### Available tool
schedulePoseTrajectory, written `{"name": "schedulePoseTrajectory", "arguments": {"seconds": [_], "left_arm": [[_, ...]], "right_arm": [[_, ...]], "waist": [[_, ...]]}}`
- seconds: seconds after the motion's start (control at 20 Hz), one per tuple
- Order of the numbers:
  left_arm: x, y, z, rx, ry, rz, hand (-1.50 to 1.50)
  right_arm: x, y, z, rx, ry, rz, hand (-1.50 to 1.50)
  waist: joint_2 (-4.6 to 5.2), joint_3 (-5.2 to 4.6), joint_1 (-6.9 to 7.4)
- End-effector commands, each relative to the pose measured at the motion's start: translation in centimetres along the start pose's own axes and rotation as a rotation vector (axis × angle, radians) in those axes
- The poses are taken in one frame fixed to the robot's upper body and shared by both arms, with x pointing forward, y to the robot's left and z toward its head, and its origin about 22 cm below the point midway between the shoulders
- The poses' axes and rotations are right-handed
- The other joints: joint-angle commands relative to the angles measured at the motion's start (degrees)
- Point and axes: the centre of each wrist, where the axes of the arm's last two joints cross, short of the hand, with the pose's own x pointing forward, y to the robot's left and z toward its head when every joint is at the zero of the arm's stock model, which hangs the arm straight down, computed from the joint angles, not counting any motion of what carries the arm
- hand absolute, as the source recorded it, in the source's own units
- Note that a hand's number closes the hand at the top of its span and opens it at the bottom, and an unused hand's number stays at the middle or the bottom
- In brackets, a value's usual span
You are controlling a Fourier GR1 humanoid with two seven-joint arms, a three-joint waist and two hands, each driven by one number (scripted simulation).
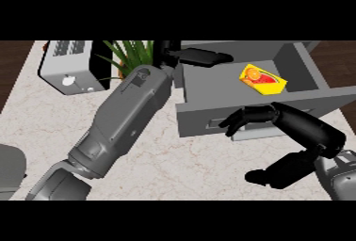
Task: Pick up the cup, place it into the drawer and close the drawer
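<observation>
The cup, yellow with a red and orange pattern, lies inside the open grey drawer, toward its right rear. My left arm stretches up across the counter. Its left hand hovers over the drawer's back left corner with fingers straight, open and holding nothing, well left of the cup. My right hand is at the drawer's front panel. Its fingers bend against the panel above the handle slot and its thumb is spread wide below; it grasps nothing.
A toaster stands at the counter's back left, with a green plant beside it behind my left forearm. A grey rounded object shows at the left edge. The marble counter lies in front of the drawer.
</observation>
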Motion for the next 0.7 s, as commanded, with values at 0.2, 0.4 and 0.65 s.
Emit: {"name": "schedulePoseTrajectory", "arguments": {"seconds": [0.2, 0.4, 0.65], "left_arm": [[-1.9, 1.1, 1.0, 0.037, -0.033, 0.062, -1.50], [-2.8, 2.0, 2.2, 0.025, -0.041, 0.119, -1.50], [-2.8, 5.5, 2.5, 0.030, -0.040, 0.122, -1.50]], "right_arm": [[-4.9, 3.3, -2.0, -0.045, 0.233, 0.175, -1.50], [-9.7, 5.7, -2.3, 0.052, 0.331, 0.185, -1.50], [-14.1, 4.6, -4.1, 0.059, 0.412, 0.212, 1.50]], "waist": [[-0.35, 0.04, 4.56], [-0.85, 0.04, 7.36], [-0.51, 0.10, 9.69]]}}
